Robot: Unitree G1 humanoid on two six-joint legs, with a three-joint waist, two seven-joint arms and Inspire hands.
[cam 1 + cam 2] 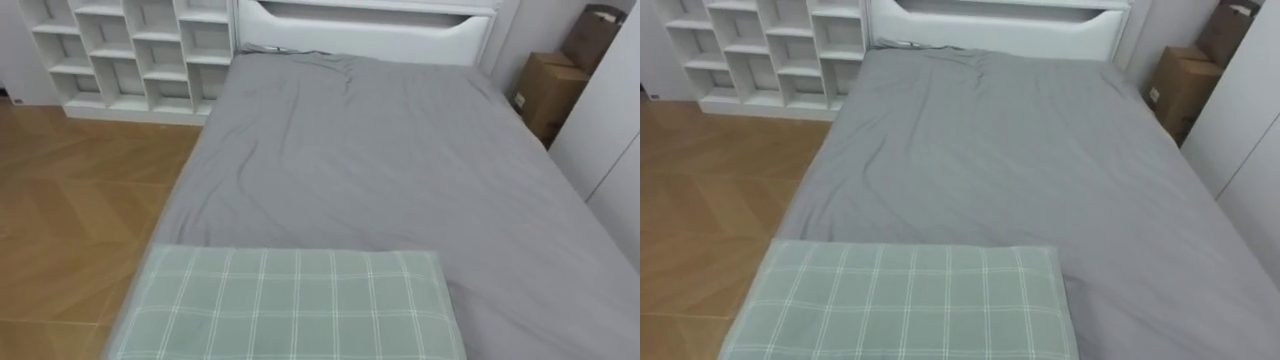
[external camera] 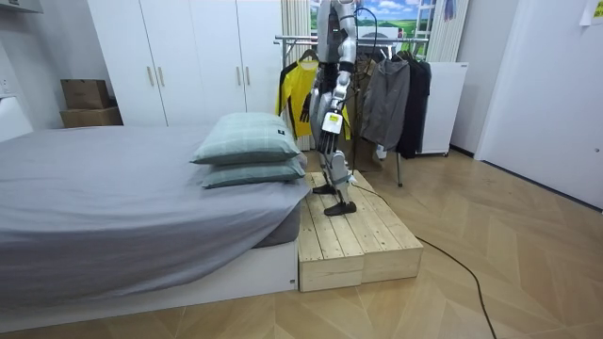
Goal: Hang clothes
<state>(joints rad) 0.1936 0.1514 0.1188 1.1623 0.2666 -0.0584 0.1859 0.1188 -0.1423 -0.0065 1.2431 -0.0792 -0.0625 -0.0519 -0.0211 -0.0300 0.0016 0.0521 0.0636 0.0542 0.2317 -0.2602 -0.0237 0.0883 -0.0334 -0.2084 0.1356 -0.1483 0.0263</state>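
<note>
At one end of the bed (image 1: 380, 170), two stacked pillows (image 2: 247, 138); beside them the robot on one wooden platform (image 2: 353, 240), one clothes rack (image 2: 386, 94) behind, left hand (image 2: 331, 124) open.

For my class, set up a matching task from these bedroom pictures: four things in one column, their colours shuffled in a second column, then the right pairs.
Things
1. pillow
2. bed sheet
3. cardboard box
4. shelf unit

Colours
A. white
B. brown
C. pale green with a check
D. grey

Pairs: 1-C; 2-D; 3-B; 4-A
</note>
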